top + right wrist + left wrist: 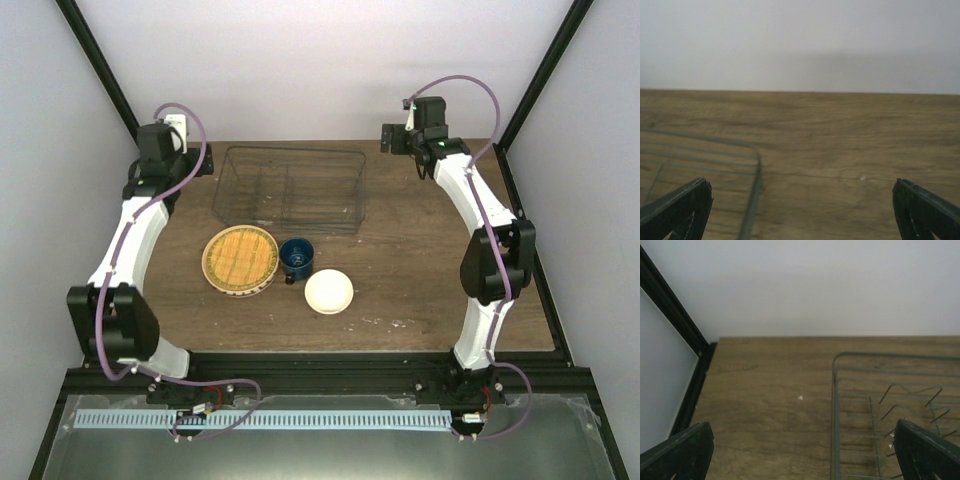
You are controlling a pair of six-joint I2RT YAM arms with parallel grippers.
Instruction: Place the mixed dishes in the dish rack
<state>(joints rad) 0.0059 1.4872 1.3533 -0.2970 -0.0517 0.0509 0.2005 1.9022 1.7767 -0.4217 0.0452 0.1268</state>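
**Dish rack.** The dish rack [290,188] stands on the wooden surface [430,280], towards the far side and between the two arms. It is a rectangular basket of thin dark wire. Inner dividers are visible through its sides.

**Dishes.** All visible dishes stand on the surface, on the near side of the dish rack.
- The yellow-orange plate [240,255] lies flat just in front of the rack's near left corner. A white rim with dark marks [244,293] shows under its near edge, so it rests on at least one other plate. The number of plates beneath cannot be determined.
- The dark blue mug [296,259] stands upright just to the right of that plate, in front of the rack's near wall.
- The small cream bowl [329,291] sits farther still from the rack, to the mug's right and close to it.

**Left end effector.** The left end effector [800,455] is above the surface beside the rack's far left corner. Its jaws are spread wide, with nothing between them.

**Right end effector.** The right end effector [800,215] is beyond the rack's far right corner. Its jaws are likewise fully spread and hold nothing.
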